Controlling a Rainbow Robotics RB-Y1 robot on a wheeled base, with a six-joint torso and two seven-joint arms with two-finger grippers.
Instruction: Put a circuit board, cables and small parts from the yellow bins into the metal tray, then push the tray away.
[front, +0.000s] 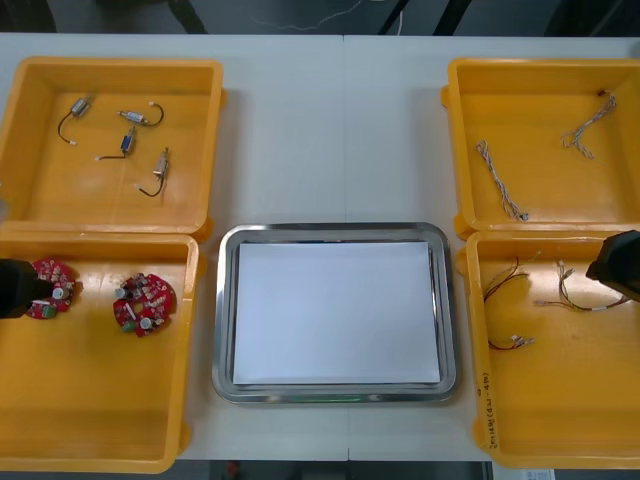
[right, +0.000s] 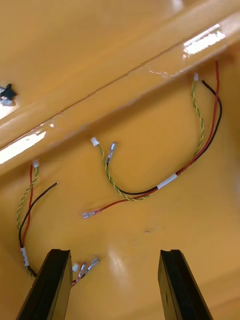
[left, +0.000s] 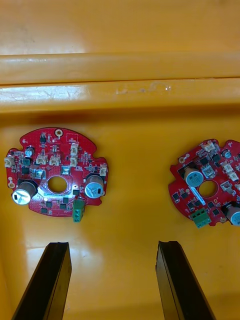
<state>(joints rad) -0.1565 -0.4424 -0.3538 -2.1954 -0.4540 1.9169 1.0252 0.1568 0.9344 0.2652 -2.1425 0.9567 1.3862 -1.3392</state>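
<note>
The light tabletop carries four yellow bins, set at 10, 8, 2 and 4 o'clock. Between the two nearer ones, at 6 o'clock, sits the metal tray, shiny at the rim and white inside. The left tool hangs at 9 o'clock over the 8 o'clock bin, its fingers standing apart above bare bin floor. Two round red circuit boards lie flat just past the fingertips, apart from each other. The right tool hangs at 3 o'clock over the 4 o'clock bin, its fingers likewise spread. Red and yellow cables lie loose on the floor below, and one cable's metal ends sit just beside a finger. The 2 o'clock bin holds two thin cables that look twisted blue and white, though from here I can't be sure. In the 10 o'clock bin lie four small metal parts, each trailing a dark wire.
</note>
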